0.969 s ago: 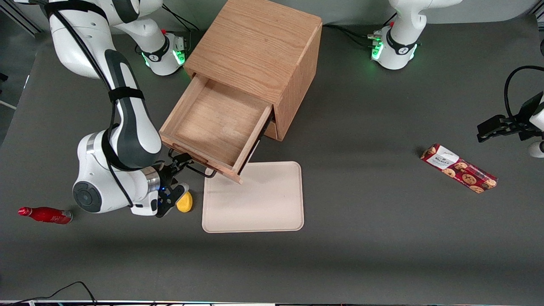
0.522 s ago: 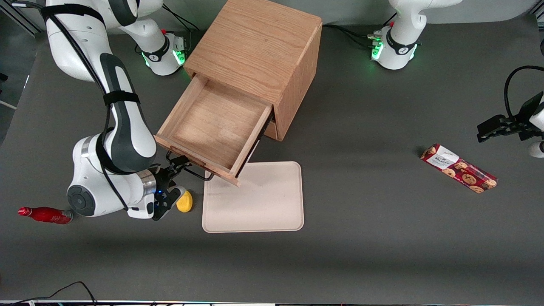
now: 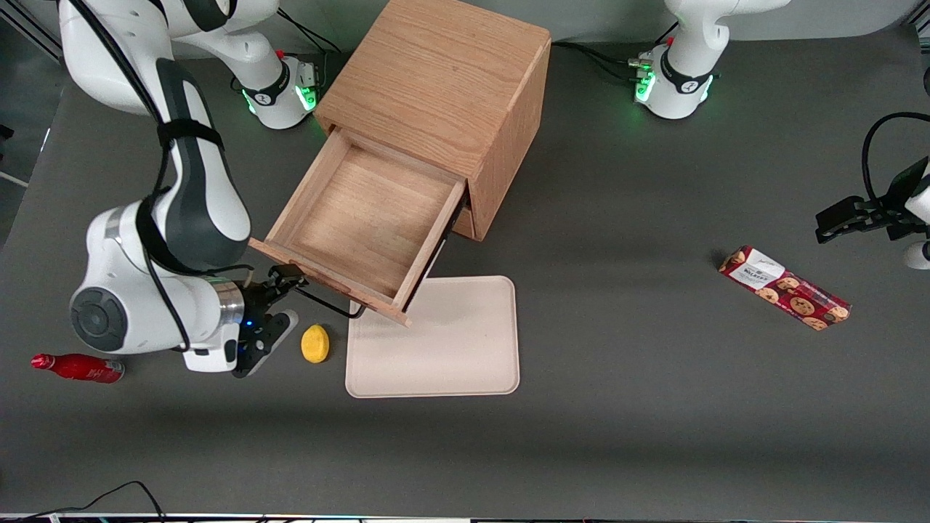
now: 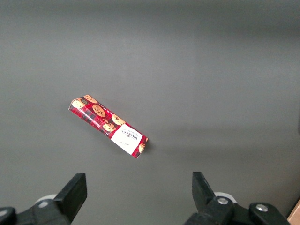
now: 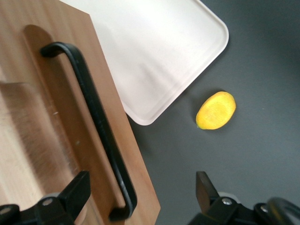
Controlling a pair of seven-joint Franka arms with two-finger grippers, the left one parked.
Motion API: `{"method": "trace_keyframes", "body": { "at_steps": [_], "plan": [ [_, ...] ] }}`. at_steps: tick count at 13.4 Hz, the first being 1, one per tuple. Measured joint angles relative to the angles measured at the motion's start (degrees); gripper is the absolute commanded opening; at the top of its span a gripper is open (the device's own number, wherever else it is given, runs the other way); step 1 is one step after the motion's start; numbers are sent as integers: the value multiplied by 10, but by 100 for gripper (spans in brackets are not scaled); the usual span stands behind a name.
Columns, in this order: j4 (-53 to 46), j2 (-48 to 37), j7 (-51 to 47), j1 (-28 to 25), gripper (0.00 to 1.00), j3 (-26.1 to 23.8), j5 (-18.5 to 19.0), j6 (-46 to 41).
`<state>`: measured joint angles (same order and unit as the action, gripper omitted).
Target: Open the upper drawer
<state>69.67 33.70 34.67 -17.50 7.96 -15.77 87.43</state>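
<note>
- i see the upper drawer [image 3: 360, 229] pulled well out of the wooden cabinet [image 3: 443, 87], its bare oak floor in full view from the front camera.
- the drawer's dark bar handle [image 5: 93, 122] runs along the drawer front; the front corner of the drawer overhangs the cream tray [image 3: 443, 349].
- the gripper [image 3: 280, 294] sits just in front of the drawer, at the handle's end toward the working arm's side; in the wrist view its fingers [image 5: 77, 187] stand wide apart, one over the drawer front and the other over bare table, and neither grips the handle.
- a yellow lemon [image 3: 314, 343] lies on the table just beside the tray, nearer the front camera than the drawer.
- a red bottle [image 3: 76, 367] lies toward the working arm's end of the table, well apart from the drawer.
- a red cookie packet [image 3: 785, 288] lies toward the parked arm's end, well apart from the cabinet.
</note>
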Motion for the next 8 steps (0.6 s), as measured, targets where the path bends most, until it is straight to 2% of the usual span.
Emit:
{"method": "trace_keyframes", "body": {
  "at_steps": [5,8],
  "plan": [
    [-1,-27,6,-4,100,-2,1,1],
    [5,-72,7,-1,100,-1,7,-6]
  ]
}}
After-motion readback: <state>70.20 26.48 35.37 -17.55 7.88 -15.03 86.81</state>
